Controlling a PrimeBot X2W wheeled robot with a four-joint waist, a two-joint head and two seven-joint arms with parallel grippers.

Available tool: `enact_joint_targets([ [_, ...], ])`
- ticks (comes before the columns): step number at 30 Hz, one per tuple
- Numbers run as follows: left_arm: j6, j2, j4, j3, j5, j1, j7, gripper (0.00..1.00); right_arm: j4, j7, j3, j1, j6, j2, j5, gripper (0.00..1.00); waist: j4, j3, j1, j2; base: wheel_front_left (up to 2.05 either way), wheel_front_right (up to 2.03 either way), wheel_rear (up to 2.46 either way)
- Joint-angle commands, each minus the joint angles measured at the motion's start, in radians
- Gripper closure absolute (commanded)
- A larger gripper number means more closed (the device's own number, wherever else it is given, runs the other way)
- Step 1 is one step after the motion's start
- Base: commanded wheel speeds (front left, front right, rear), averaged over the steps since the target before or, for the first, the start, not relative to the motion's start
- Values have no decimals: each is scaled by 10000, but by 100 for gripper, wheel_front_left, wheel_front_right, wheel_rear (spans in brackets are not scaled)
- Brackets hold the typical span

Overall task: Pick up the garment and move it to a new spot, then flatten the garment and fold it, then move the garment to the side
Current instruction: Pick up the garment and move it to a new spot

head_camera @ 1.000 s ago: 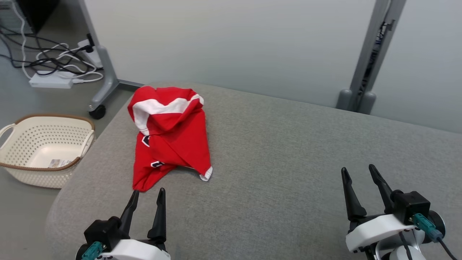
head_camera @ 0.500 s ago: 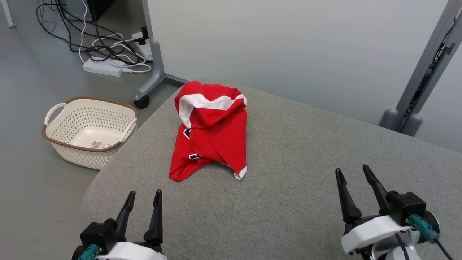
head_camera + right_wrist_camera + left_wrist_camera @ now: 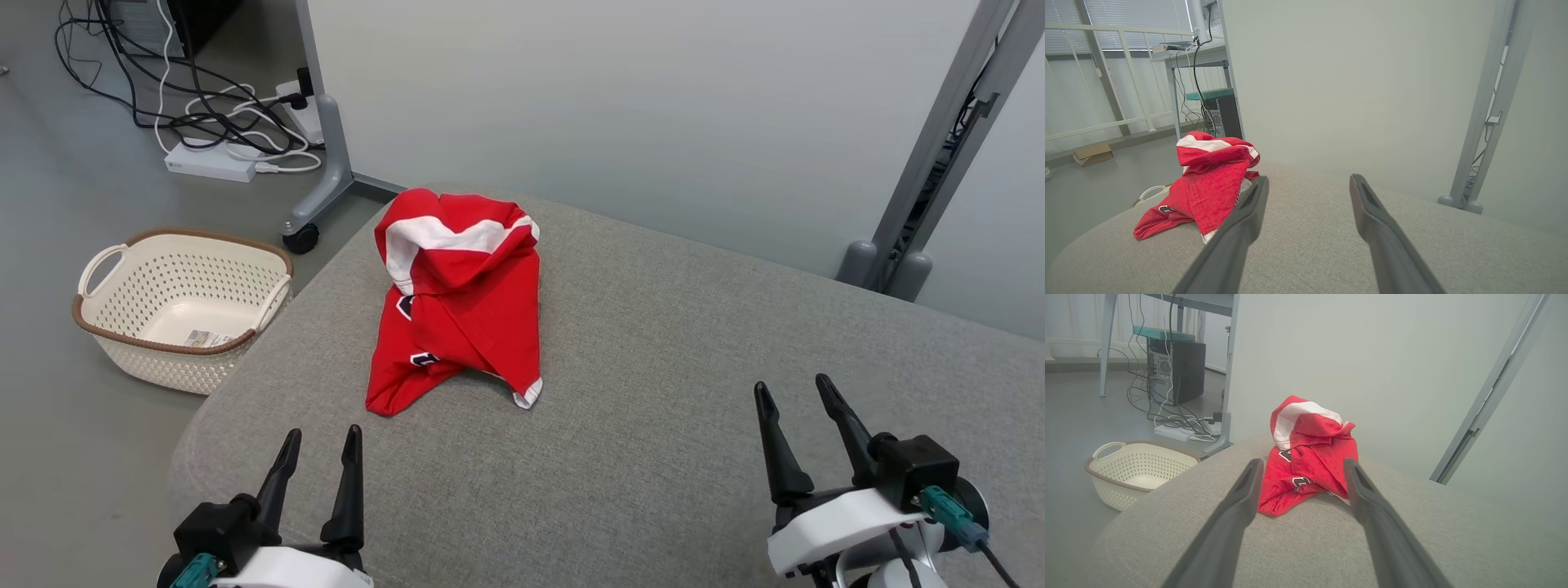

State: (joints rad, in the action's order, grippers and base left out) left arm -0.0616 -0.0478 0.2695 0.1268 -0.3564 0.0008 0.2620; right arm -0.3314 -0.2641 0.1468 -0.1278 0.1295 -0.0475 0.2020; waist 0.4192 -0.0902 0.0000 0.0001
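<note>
Two claws rise from the bottom edge of the head view, the left claw (image 3: 322,431) at the lower left and the right claw (image 3: 790,382) at the lower right. Each has its two dark fingers spread wide with nothing between them. Both hang over the near part of a grey fabric-covered bench (image 3: 653,425). Further up the frame, left of centre, a red jersey (image 3: 465,318) lies crumpled in a loose heap on the bench, close to its left edge and well apart from both claws. A white band runs across its upper folds, dark lettering shows on its left side, and a white-trimmed corner points toward the bottom of the frame. In the left wrist view the heap sits beyond the fingertips, framed in the gap between them; in the right wrist view it lies at the left, past the left finger. At the middle left of the head view, a cream perforated basket (image 3: 163,371) with a brown rim stands on the grey floor (image 3: 57,457), just beside the bench, with a paper slip (image 3: 204,337) in its bottom. Above it, at the upper left, are a caster wheel (image 3: 300,239) on a grey frame leg, a white power strip (image 3: 210,167) and tangled cables (image 3: 163,98). A pale wall (image 3: 612,106) fills the top, with a grey upright post (image 3: 939,139) at the upper right.
</note>
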Motion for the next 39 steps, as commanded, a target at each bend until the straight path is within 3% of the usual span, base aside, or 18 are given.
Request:
enact_joint_targets([
  [1,-19,-45,-45,-32,-7,72,28,0,52,-11,43,94,22,-56,-47,0,-11,11,0,-1,0,0,0],
  [10,-253,-91,-264,-339,257,-687,19,0,189,-9,456,-241,22,-61,-320,0,-314,506,0,-1,0,0,0],
  [14,-467,-362,-95,-716,367,-1418,17,0,246,-9,695,-433,22,-61,-432,0,-630,938,0,-1,0,0,0],
  [17,-583,-881,383,-626,217,-2248,-200,0,236,-9,755,-650,22,-67,-524,0,-899,1270,0,-1,0,0,0],
  [22,-674,-1575,935,-548,-298,-3618,-1332,0,257,-9,885,-1057,22,-59,-680,0,-1189,1740,0,-1,0,0,0],
  [23,-684,-1771,1241,-459,-779,-4371,-2283,0,256,-9,1045,-1279,22,-56,-767,0,-1328,2006,0,-1,0,0,0],
  [25,-693,-1891,1406,-452,-1036,-4770,-2745,0,261,-9,1098,-1401,22,-61,-805,0,-1393,2142,0,-1,0,0,0],
  [29,-688,-2584,2554,-359,-1806,-6516,-5116,0,269,-9,1448,-2079,22,-61,-994,0,-1809,2830,0,-1,0,0,0],
  [34,-559,-2411,3764,-800,-2823,-7737,-6588,0,296,-9,1704,-2497,22,-66,-1032,0,-2128,3246,0,-1,0,0,0],
  [35,-398,-2336,4294,-1241,-3477,-8410,-7198,0,281,-9,1779,-2632,22,-64,-933,0,-2275,3424,0,-1,0,0,0],
  [39,-115,-2608,5047,-1221,-3444,-9332,-7777,0,349,-9,1935,-2874,22,-52,-662,0,-2545,3769,0,-1,0,0,0],
])
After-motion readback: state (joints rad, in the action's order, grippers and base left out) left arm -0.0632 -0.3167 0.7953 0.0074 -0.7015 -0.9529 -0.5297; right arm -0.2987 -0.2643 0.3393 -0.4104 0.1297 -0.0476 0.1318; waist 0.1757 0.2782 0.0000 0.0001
